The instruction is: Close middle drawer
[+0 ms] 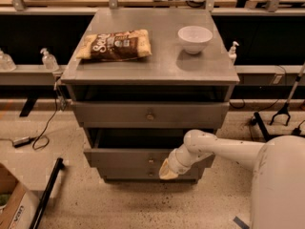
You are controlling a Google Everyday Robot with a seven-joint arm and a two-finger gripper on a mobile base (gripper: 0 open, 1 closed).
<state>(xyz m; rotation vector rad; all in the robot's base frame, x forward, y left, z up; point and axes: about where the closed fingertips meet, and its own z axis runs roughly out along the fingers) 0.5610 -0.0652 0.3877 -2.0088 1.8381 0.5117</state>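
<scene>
The middle drawer (125, 158) of the grey cabinet stands pulled out, with a dark opening above its low front panel and a small brass knob (151, 161) at its centre. My gripper (167, 171), at the end of the white arm (217, 149) that reaches in from the right, rests against the right part of that front panel, just right of the knob. The taller-fronted top drawer (150, 114) sits above it. The lowest drawer front (143, 175) shows just below.
A chip bag (116, 45) and a white bowl (195, 37) lie on the cabinet top (152, 66). A cardboard box (12, 209) and a black bar (46, 194) are on the floor at the left. Cables and a black stand are at the sides.
</scene>
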